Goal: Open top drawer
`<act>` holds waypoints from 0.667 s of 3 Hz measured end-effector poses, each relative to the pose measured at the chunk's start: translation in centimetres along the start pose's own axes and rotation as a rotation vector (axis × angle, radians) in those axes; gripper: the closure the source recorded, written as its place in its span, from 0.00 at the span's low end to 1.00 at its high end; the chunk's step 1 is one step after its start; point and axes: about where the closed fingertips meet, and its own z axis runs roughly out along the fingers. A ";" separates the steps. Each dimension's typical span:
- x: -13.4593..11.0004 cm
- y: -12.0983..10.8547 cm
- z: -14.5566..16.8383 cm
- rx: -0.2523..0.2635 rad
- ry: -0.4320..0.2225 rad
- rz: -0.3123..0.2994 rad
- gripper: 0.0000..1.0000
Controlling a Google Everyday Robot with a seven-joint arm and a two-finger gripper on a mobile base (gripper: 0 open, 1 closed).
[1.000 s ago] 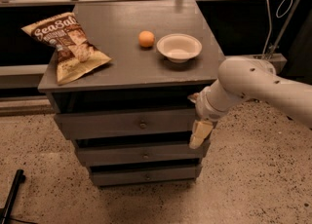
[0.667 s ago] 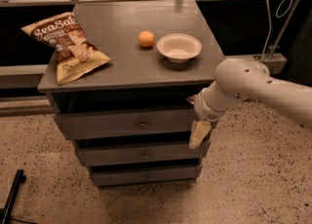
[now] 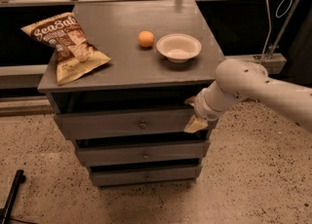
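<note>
gripper (image 3: 193, 116): at the right end of the top drawer's front, hung off the white arm (image 3: 263, 87) that comes in from the right. Aperture: about half open, closing. Contact with the drawer front: cannot tell.
top drawer (image 3: 112, 125): directly left of the gripper, front facing the camera. It is the highest of the three, with a dark gap above it under the surface.
knob (image 3: 143, 124): left of the gripper at about the same height, centred on the top drawer front, well apart from the gripper.
middle drawer (image 3: 145, 154): below and left of the gripper, narrower front.
bottom drawer (image 3: 145, 175): further below, lowest of the stack.
surface (image 3: 117, 57): grey top, above the gripper.
bowl (image 3: 179, 47): above the gripper, slightly left, on the surface; white.
orange (image 3: 146, 39): just beside the bowl on its far side from the gripper, apart from it.
chip bag (image 3: 68, 45): far left of the gripper, lying at the surface's left edge and overhanging it.
floor (image 3: 243, 189): speckled, below the gripper.
</note>
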 end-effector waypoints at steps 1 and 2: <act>-0.2 -0.1 -0.5 0.000 0.000 0.000 0.74; -0.5 0.3 -0.4 -0.014 -0.007 -0.003 1.00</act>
